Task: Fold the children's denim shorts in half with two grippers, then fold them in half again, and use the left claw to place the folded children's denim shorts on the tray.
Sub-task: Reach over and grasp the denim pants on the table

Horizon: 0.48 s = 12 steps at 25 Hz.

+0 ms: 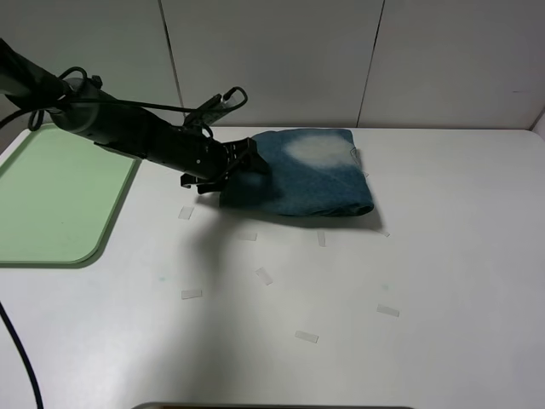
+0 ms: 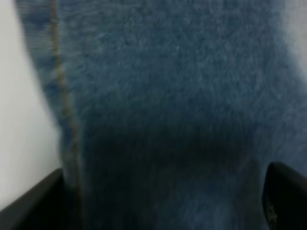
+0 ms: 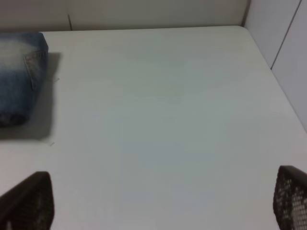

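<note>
The folded denim shorts [image 1: 311,170] lie as a thick blue bundle on the white table [image 1: 443,256], at the back middle. My left gripper [image 1: 241,168] reaches in from the left and sits at the bundle's left edge. In the left wrist view the denim [image 2: 163,105] fills the frame, and the two dark fingertips [image 2: 29,206] stand wide apart on either side of it, so the gripper is open around the fabric edge. My right gripper [image 3: 158,201] is open and empty over bare table, with the shorts [image 3: 19,76] well off to its side. The green tray [image 1: 51,196] lies at the far left.
Several small pieces of clear tape [image 1: 306,336] are stuck on the table in front of the shorts. The left arm's cable [image 1: 25,366] hangs at the left front. White wall panels stand behind the table. The right arm is out of the exterior view.
</note>
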Each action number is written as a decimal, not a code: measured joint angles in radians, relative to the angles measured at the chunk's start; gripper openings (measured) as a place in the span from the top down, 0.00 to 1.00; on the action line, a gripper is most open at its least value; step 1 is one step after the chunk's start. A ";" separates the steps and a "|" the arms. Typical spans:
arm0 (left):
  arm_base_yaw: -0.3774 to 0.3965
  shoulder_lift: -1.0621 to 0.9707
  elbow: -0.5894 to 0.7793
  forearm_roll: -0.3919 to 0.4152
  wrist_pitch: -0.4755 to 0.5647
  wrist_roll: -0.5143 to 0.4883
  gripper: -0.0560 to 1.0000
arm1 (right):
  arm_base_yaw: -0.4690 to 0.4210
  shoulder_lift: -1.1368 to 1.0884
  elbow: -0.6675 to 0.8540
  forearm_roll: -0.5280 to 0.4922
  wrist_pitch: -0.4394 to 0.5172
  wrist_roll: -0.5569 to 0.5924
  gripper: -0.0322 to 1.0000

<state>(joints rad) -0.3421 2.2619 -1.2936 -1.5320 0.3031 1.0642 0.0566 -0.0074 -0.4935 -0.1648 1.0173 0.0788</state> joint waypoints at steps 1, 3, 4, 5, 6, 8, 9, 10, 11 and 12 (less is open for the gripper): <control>-0.007 0.007 -0.010 -0.003 -0.002 -0.004 0.20 | 0.000 0.000 0.000 0.000 0.000 0.000 0.30; -0.022 0.025 -0.039 -0.013 -0.005 -0.007 0.20 | 0.000 0.000 0.000 0.000 0.000 0.000 0.30; -0.031 0.034 -0.051 -0.019 -0.005 -0.008 0.20 | 0.000 0.000 0.000 -0.001 0.000 0.000 0.30; -0.040 0.043 -0.067 -0.025 -0.005 -0.010 0.20 | 0.000 0.000 0.000 -0.001 0.000 0.000 0.30; -0.047 0.053 -0.082 -0.030 -0.005 -0.014 0.20 | 0.000 0.000 0.000 -0.001 0.000 0.001 0.30; -0.066 0.069 -0.106 -0.037 -0.005 -0.033 0.20 | 0.000 0.000 0.000 -0.001 0.000 0.001 0.30; -0.075 0.073 -0.114 -0.038 -0.012 -0.049 0.20 | 0.000 0.000 0.000 -0.001 0.000 0.001 0.30; -0.083 0.077 -0.119 -0.040 -0.021 -0.064 0.21 | 0.000 0.000 0.000 -0.001 0.000 0.001 0.30; -0.092 0.078 -0.122 -0.042 -0.038 -0.084 0.22 | 0.000 0.000 0.000 -0.001 0.000 0.001 0.30; -0.098 0.078 -0.123 -0.042 -0.057 -0.102 0.26 | 0.000 0.000 0.000 0.000 0.000 0.001 0.30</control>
<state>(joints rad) -0.4399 2.3400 -1.4162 -1.5745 0.2465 0.9621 0.0566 -0.0074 -0.4935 -0.1648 1.0173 0.0797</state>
